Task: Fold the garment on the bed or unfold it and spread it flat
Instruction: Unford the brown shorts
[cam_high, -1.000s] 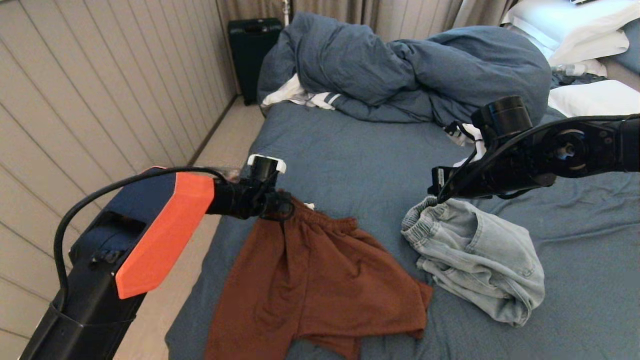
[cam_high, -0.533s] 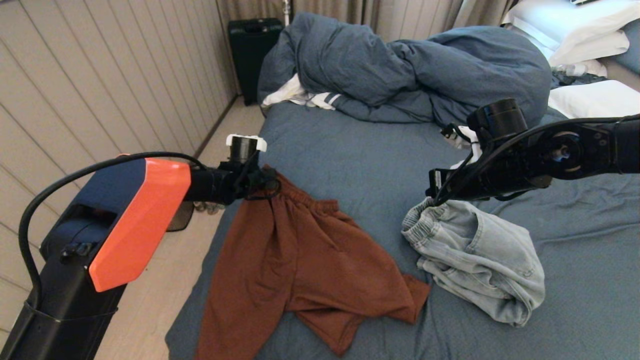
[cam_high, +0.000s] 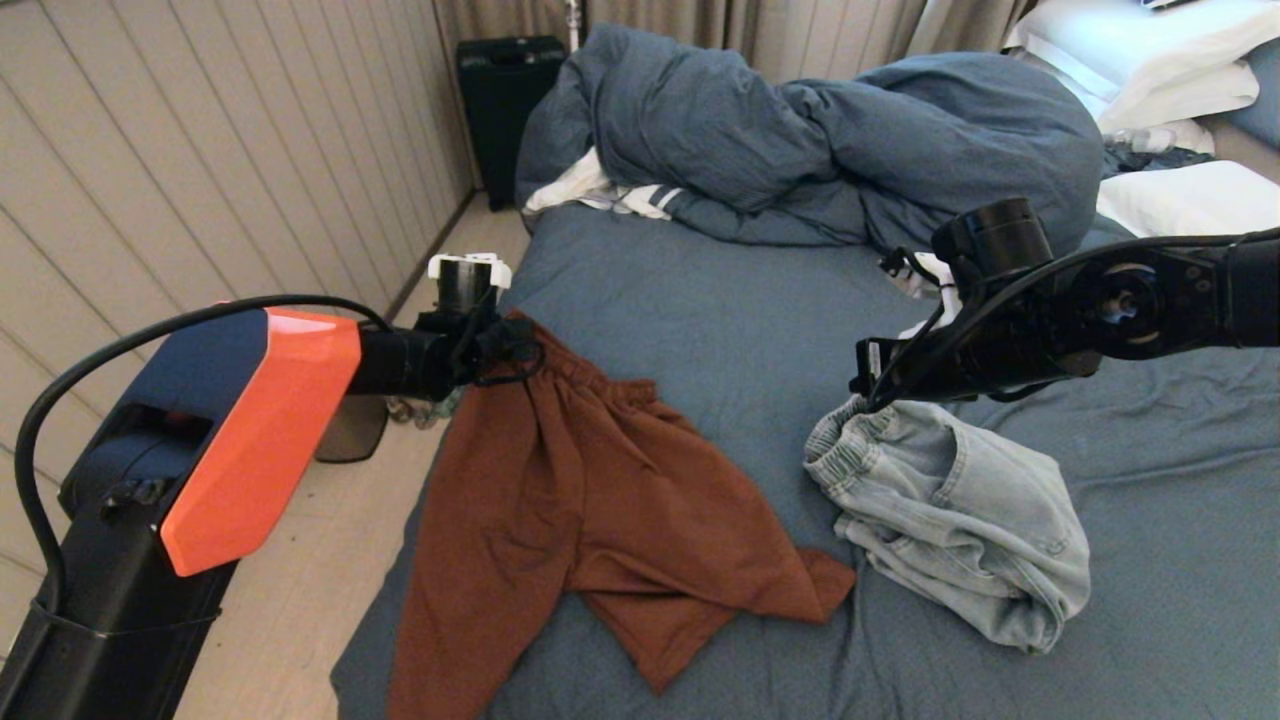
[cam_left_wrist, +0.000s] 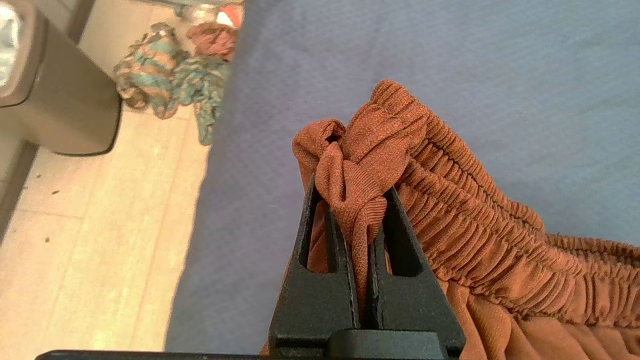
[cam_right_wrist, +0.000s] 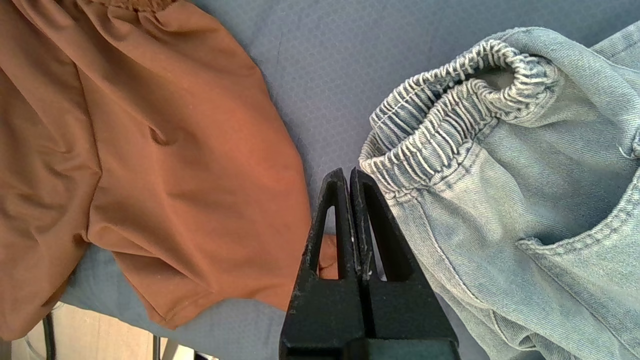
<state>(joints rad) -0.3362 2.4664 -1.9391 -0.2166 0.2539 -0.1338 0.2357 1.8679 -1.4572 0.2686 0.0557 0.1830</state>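
While left pincer (cam_left_wrist: 361, 200) clamps rust shorts (cam_high: 590, 500), right pincer (cam_right_wrist: 348, 185) hovers closed over bed (cam_high: 720, 300).

The left arm (cam_high: 230, 440) has a dark navy shell with a bright orange panel on its side, and a black cable loops over it. Its wrist carries a black cylinder with a white cap. The right arm (cam_high: 1100, 310) is all black, with thin black cables. Both grippers have black, wedge-shaped fingers (cam_left_wrist: 325, 280) with slots.

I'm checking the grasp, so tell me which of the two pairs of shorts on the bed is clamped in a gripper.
The rust-brown shorts: the left gripper pinches their elastic waistband corner. The light-blue denim shorts lie loose beside the shut, empty right gripper.
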